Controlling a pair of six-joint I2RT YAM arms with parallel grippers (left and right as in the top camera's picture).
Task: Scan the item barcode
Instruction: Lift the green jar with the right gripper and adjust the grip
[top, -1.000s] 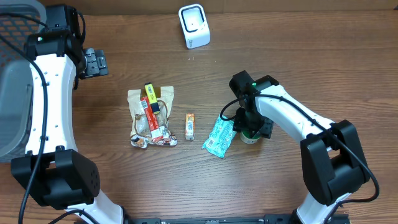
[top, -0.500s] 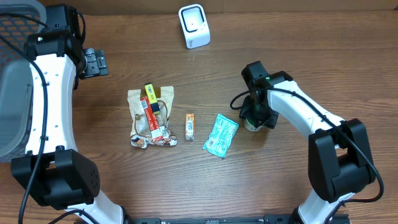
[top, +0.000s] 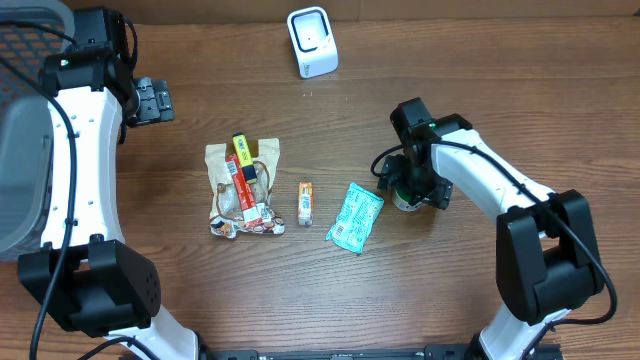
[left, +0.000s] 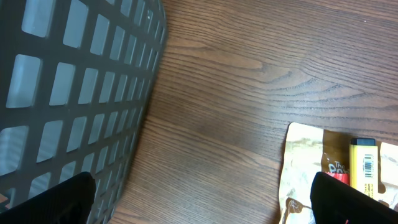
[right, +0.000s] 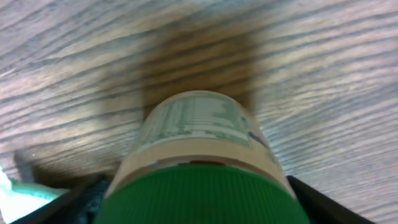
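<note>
A small jar with a green lid and a pale printed label (top: 405, 200) stands on the wooden table right of centre; it fills the right wrist view (right: 205, 143). My right gripper (top: 411, 186) hangs straight over it, open, one finger on each side of the lid (right: 199, 199). The white barcode scanner (top: 312, 42) stands at the back of the table, well away from the jar. Far left, my left gripper (top: 152, 100) is open over bare wood with nothing between its fingers (left: 202, 199).
A teal packet (top: 355, 218) lies just left of the jar. Further left are a small orange packet (top: 306, 203) and a pile of snack wrappers (top: 242, 190). A grey mesh basket (top: 25, 130) fills the left edge, close to the left gripper (left: 74, 81).
The right gripper carried the jar a little right and back from the teal packet, set it down, and its jaws have widened. The left arm has not moved.
</note>
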